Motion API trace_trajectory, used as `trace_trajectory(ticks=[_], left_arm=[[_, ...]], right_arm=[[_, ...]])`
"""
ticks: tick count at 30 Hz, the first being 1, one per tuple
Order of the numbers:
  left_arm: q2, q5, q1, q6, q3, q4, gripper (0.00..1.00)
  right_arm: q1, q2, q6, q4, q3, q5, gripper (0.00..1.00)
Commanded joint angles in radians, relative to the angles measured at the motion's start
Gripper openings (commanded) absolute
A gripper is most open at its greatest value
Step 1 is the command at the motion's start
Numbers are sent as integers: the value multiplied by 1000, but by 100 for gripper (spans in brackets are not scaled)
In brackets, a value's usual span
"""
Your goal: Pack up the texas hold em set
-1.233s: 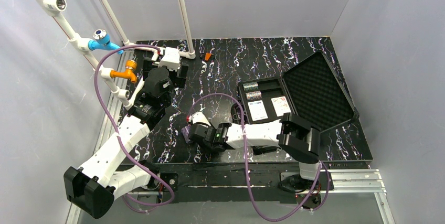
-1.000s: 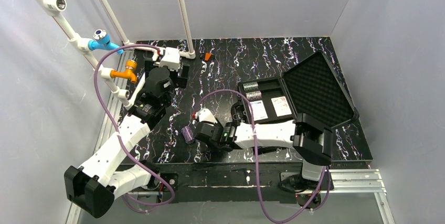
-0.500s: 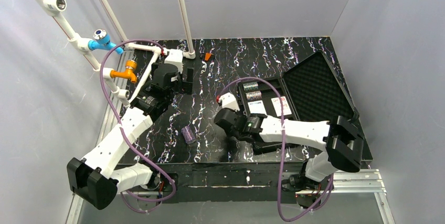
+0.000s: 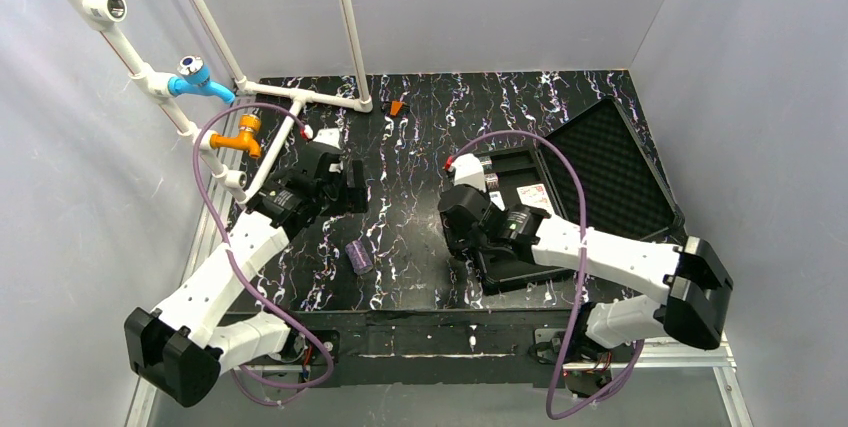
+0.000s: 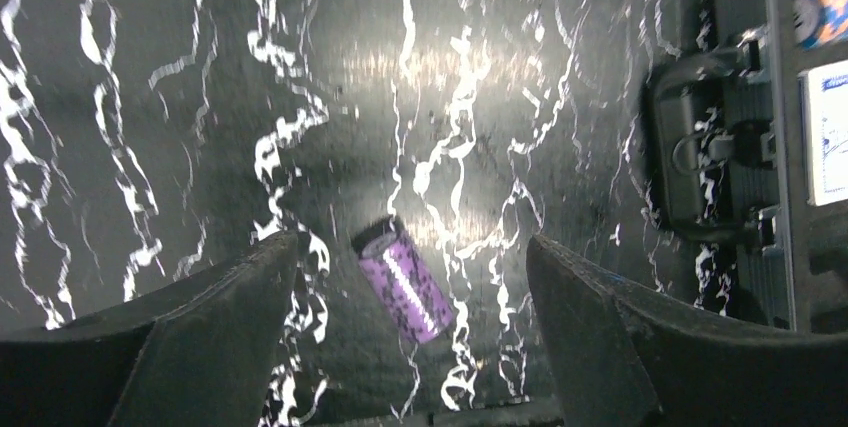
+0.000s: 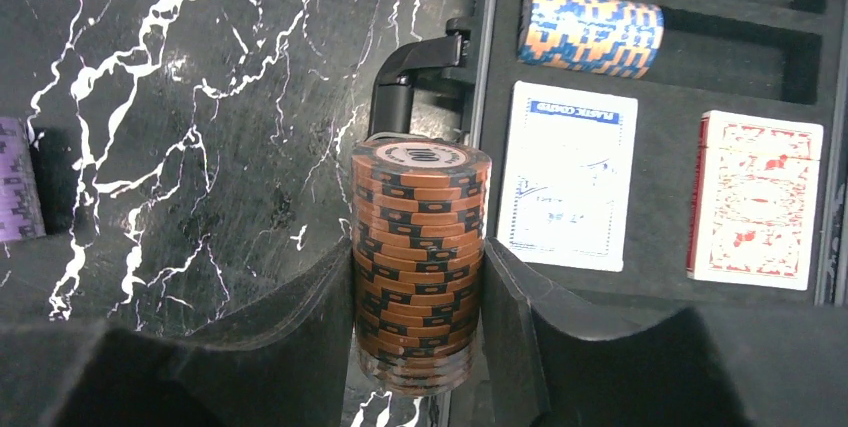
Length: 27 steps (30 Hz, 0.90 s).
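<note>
Left arm is reaching forward from the near-left base, forearm angling toward centre. Left gripper [image 5: 410, 245] is hanging over the left-centre of the table [image 4: 420, 137], wrist camera looking down. Its fingers [image 5: 200, 337] are spread wide and gripping nothing.

Purple chip stack [image 5: 405, 282] is lying on its side on the table. In the wrist view it is framed between the spread fingers, touching neither. From the top camera its long axis is running mostly far-to-near, with the near end skewed slightly right.

Right arm: the elbow is sitting out at near right, and the forearm is running left across the near edge of the case [image 4: 600, 162]. Right gripper [image 6: 418, 277] is sitting at the tray's left rim and clamping an orange-brown chip stack [image 6: 420, 247] by its curved sides. The stack's long axis is running along the fingers, and the "100" face is at the far end, pointing toward the case handle [image 6: 415, 77]. The stack is over the rim just near of the handle. I cannot tell whether its lower end is touching anything.

Case is lying open, foam lid tilted back to the right. In the tray:
- Two striped chip stacks [image 6: 590, 32] are lying on their sides in the slots, axes running across the wrist view.
- A blue-and-white card deck [image 6: 567, 172] is lying flat.
- A red card deck [image 6: 755, 197] is lying flat beside it.
</note>
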Motion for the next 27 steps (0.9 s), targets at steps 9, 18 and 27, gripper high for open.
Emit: trace_trajectory(ticks=[9, 18, 27], left_arm=[[39, 24, -2, -303, -141, -117, 69], [104, 77, -2, -336, -227, -30, 60], [193, 122, -6, -356, -269, 36, 56]], right_arm=[[-35, -123, -21, 45, -22, 86, 1], [-44, -189, -19, 42, -47, 108, 1], [-48, -213, -16, 44, -66, 107, 1]])
